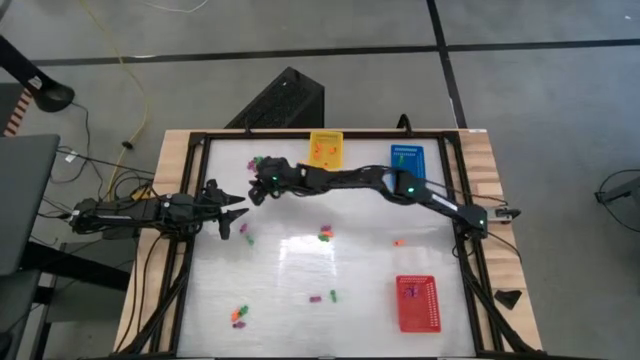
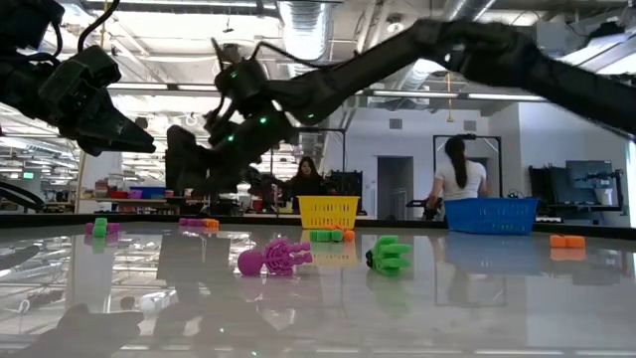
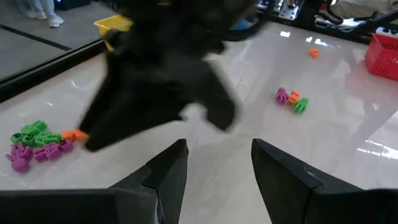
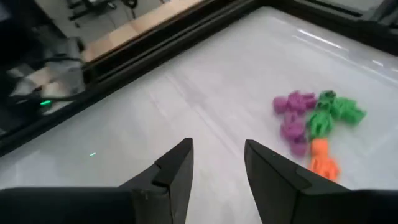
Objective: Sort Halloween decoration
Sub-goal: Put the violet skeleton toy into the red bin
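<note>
**Sorting trinkets: both hands empty above the counter**

Lying scattered over the glossy white counter (image 1: 300,270), the Halloween trinkets sat in small groups. One cluster (image 4: 314,124) of purple, green and orange pieces lay near the far left corner, just ahead of the right hand (image 4: 217,171). Another small group (image 1: 325,235) sat near the counter's middle, a lone orange piece (image 1: 399,242) lay further right, and more trinkets (image 1: 238,316) rested toward the near edge. In the low view a purple figure (image 2: 275,258) and a green one (image 2: 389,255) lay side by side, apart from each other.

The right hand reached across the far side of the counter from the right, hovering near the far-left cluster with its fingers parted and nothing between them. The left hand (image 3: 217,171) hung over the counter's left side, pointing toward the right arm, its fingers also spread with nothing held.

A yellow basket (image 1: 325,150) and a blue basket (image 1: 407,158) stood along the far edge; a red basket (image 1: 417,302) stood near the right front corner. Two people (image 2: 457,179) were visible in the room beyond.
</note>
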Controlling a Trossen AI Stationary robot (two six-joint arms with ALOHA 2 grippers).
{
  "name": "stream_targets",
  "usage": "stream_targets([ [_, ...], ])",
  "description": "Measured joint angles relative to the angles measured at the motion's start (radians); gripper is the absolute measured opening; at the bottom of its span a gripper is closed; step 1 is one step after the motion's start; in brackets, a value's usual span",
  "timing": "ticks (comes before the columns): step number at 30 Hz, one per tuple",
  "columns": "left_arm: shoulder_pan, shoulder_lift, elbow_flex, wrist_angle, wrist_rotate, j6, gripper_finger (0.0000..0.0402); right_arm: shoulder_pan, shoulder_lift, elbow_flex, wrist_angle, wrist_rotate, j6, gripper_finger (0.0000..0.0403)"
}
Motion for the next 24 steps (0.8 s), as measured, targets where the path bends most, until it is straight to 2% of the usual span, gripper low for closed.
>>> stream_targets([
  [2,0.0,0.0,0.0,0.0,0.0,0.0,0.0169,-0.012,0.06,0.116,-0.063,0.018,-0.001,0.0178],
  [3,0.0,0.0,0.0,0.0,0.0,0.0,0.0169,-0.019,0.075,0.126,-0.052,0.02,-0.007,0.0181],
  [5,0.0,0.0,0.0,0.0,0.0,0.0,0.0169,-0.03,0.074,0.082,0.024,0.021,-0.014,0.0188],
  [13,0.0,0.0,0.0,0.0,-0.001,0.0,0.0169,-0.057,0.09,0.081,-0.011,0.073,0.058,0.0201],
  [20,0.0,0.0,0.0,0.0,-0.001,0.0,0.0169,-0.055,0.095,0.08,-0.035,0.079,0.06,0.018],
  [24,0.0,0.0,0.0,0.0,-0.001,0.0,0.0169,-0.052,0.096,0.08,-0.012,0.071,-0.036,0.017],
])
